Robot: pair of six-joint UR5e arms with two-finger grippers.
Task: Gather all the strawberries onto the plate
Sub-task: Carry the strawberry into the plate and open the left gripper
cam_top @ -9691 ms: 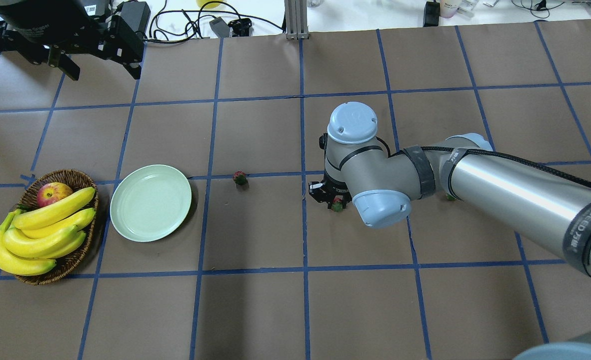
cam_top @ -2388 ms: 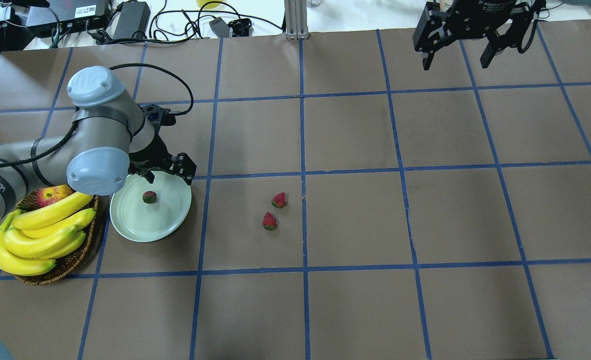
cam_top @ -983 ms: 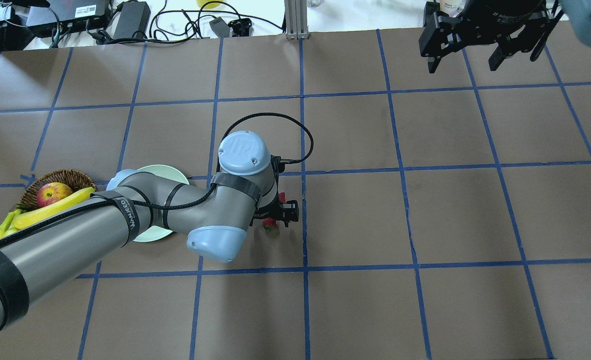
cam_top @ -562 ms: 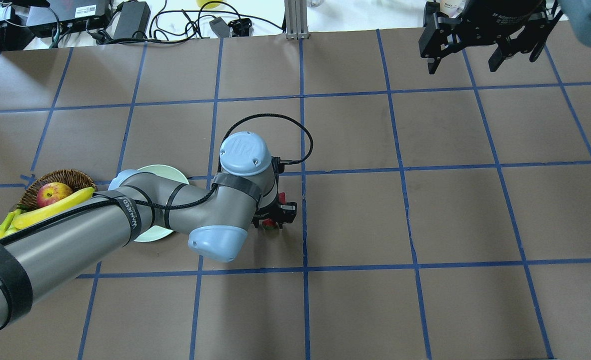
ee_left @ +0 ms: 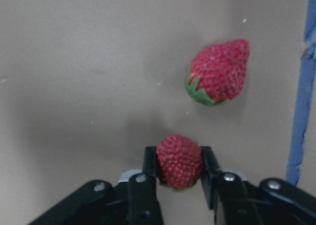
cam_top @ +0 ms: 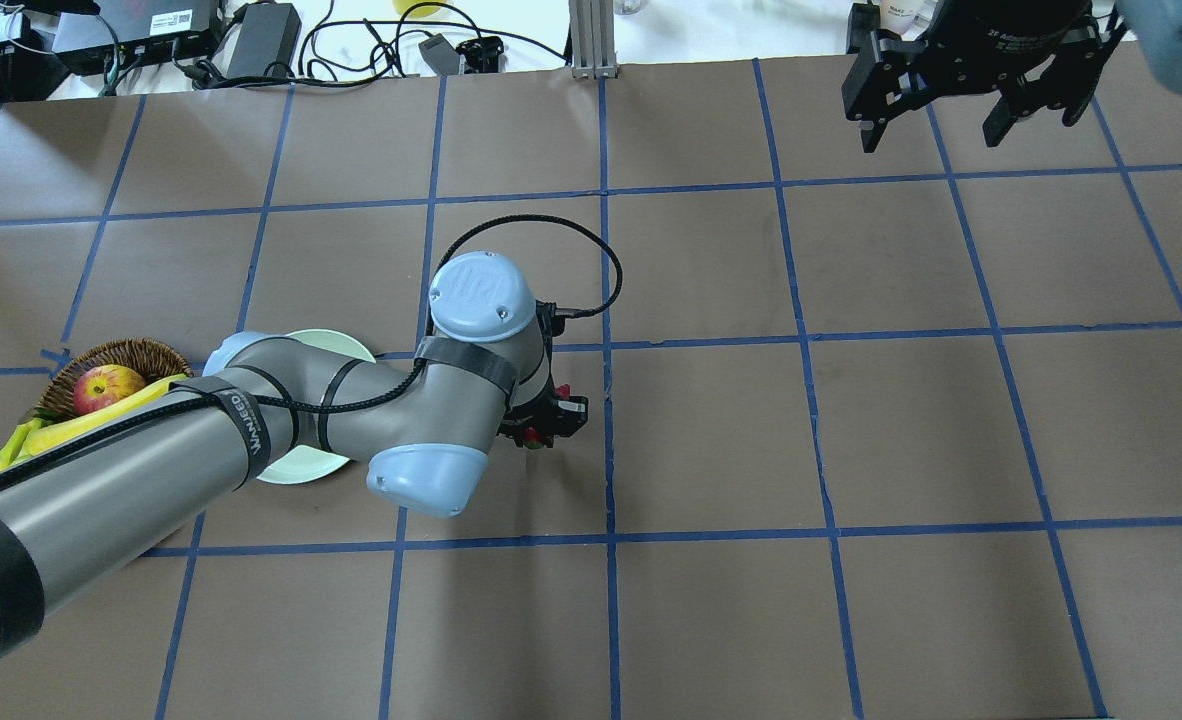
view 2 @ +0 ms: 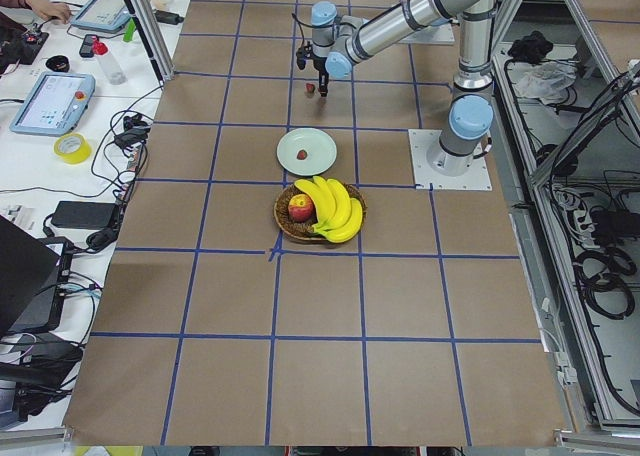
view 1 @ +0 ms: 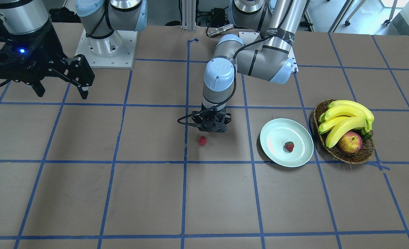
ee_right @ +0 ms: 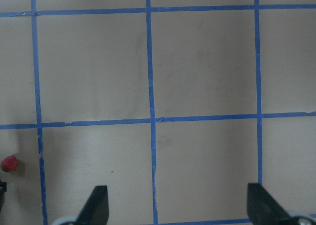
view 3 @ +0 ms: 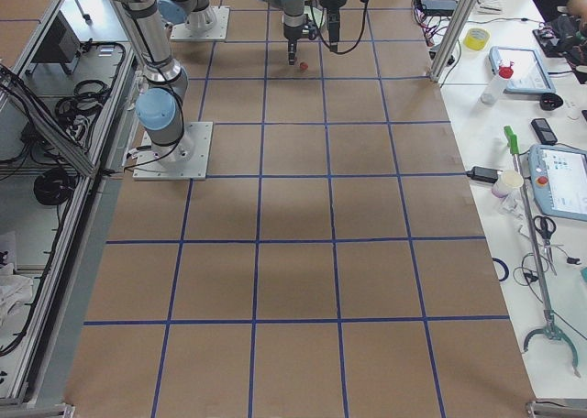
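While the left end effector (ee_left: 178,158) pinches one small red strawberry (ee_left: 179,163), a second strawberry (ee_left: 218,72) lies just beside it, a third (view 1: 289,146) in the pale-green round plate (view 1: 273,136); the right end effector (cam_top: 931,138) gapes wide.

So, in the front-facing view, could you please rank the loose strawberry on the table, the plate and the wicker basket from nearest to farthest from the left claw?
From the left claw, shut on a held strawberry:
1. loose strawberry, close beside it, at its lower left in view.
2. plate, off to the view's right.
3. wicker basket, farthest right, beyond the plate.
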